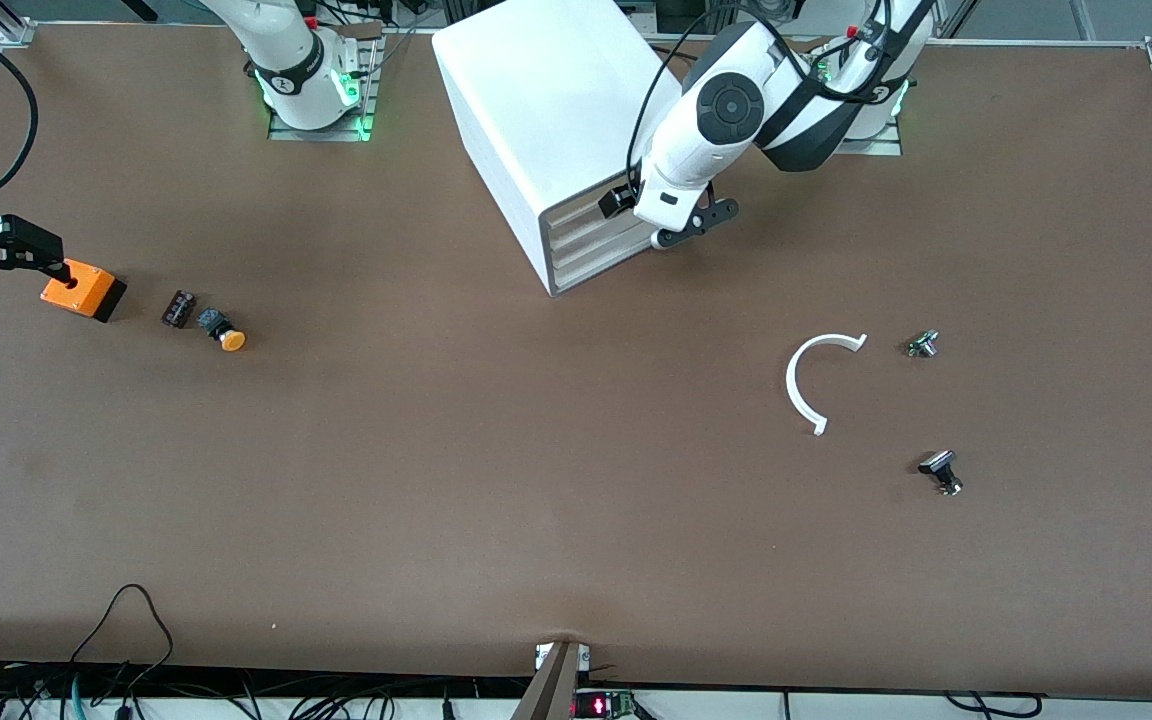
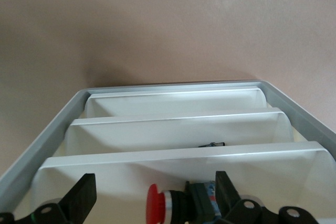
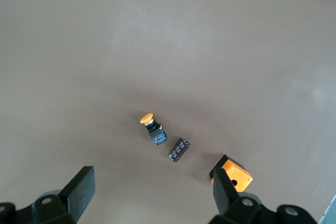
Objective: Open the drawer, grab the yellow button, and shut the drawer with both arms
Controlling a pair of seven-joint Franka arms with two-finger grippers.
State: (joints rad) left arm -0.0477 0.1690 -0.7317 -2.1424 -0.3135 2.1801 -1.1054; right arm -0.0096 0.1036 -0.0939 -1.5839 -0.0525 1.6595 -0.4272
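The white cabinet (image 1: 536,110) stands between the arms' bases, its four stacked drawers facing the left arm's end. My left gripper (image 1: 681,228) hangs open at the uppermost drawer (image 2: 184,156). In the left wrist view a button (image 2: 173,205) with a red-looking cap and black body lies in that drawer between the fingers (image 2: 84,192), its body against one finger. I cannot tell how far the drawer is pulled out. An orange-capped button (image 1: 226,336) lies on the table toward the right arm's end, also in the right wrist view (image 3: 152,127). My right gripper (image 1: 46,258) is open and empty there (image 3: 153,190).
An orange box with a hole (image 1: 82,289) sits under my right gripper, with a small black-and-silver part (image 1: 178,308) between it and the orange-capped button. Toward the left arm's end lie a white C-shaped piece (image 1: 798,385) and two small parts (image 1: 923,344), (image 1: 941,470).
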